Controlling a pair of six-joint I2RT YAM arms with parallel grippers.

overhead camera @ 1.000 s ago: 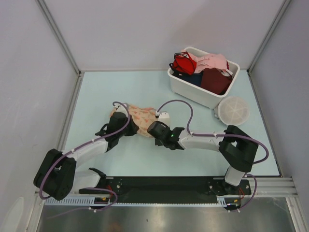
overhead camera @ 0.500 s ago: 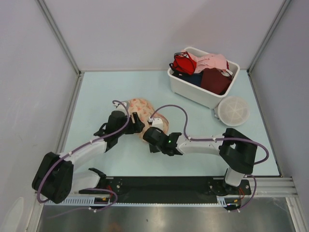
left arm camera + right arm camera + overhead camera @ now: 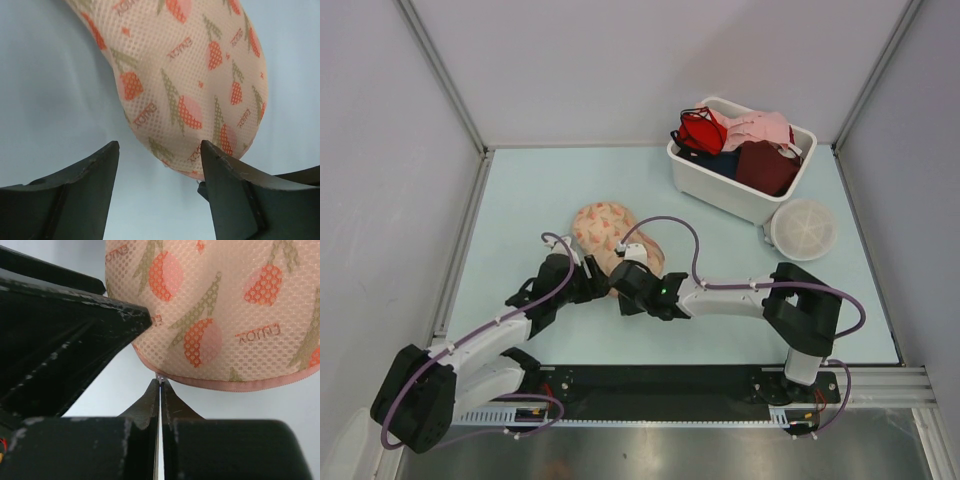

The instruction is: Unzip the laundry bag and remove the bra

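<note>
The laundry bag (image 3: pixel 604 227), peach mesh printed with orange-red tulips, lies on the pale blue table; it fills the upper part of the left wrist view (image 3: pixel 195 75) and the right wrist view (image 3: pixel 225 315). My left gripper (image 3: pixel 599 288) (image 3: pixel 160 150) is open, its fingertips on either side of the bag's near end, with nothing between them. My right gripper (image 3: pixel 623 277) (image 3: pixel 160 382) is shut on the small pale zipper pull (image 3: pixel 160 377) at the bag's pink-trimmed seam. The bra is hidden.
A white bin (image 3: pixel 720 195) at the back right holds red, pink and maroon garments. A round white mesh disc (image 3: pixel 804 229) lies beside it. Metal frame rails and grey walls bound the table. My left gripper's finger (image 3: pixel 75 340) crowds the right wrist view.
My left gripper has let go of the bag, opened and drawn back toward the near edge. My right gripper has moved left, still shut, and the bag has swung round.
</note>
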